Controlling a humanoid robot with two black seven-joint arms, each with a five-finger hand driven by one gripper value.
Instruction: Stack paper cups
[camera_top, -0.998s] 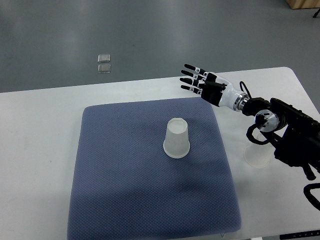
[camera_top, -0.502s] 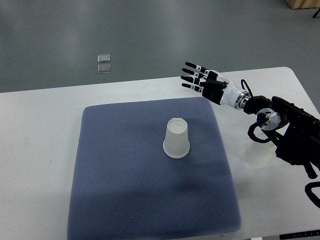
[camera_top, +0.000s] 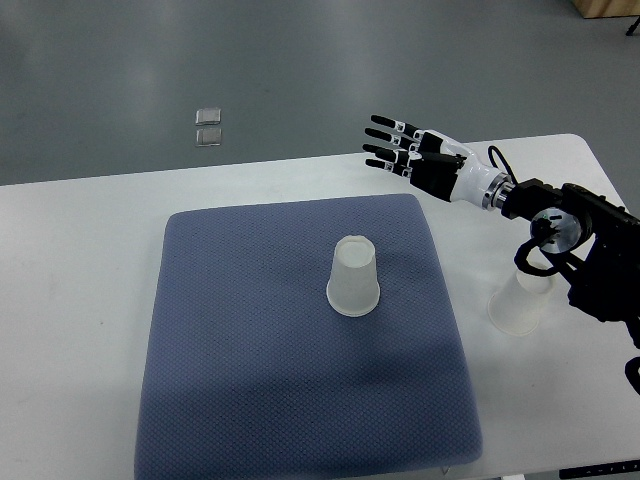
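table (camera_top: 80, 250): white top, seen filling most of the view, grey floor beyond its far edge.
mat (camera_top: 250, 400): blue-grey cloth pad, laid flat on the table's middle, its right edge near the second cup.
right arm (camera_top: 585, 245): black, entered from the picture's right edge, stretched toward the table's far side, partly over the second cup.
right hand (camera_top: 415, 160): held above the table's far edge, just past the mat's far right corner; fingers were spread and straight, nothing was held; well apart from both cups.
cup on mat (camera_top: 353, 277): pale, translucent-looking, stood upside down near the mat's centre, untouched.
second cup (camera_top: 515, 308): also upside down, stood on bare table just right of the mat, its top partly hidden by the arm; not stacked on the other.
floor squares (camera_top: 209, 127): two small clear squares, seen on the floor beyond the table.
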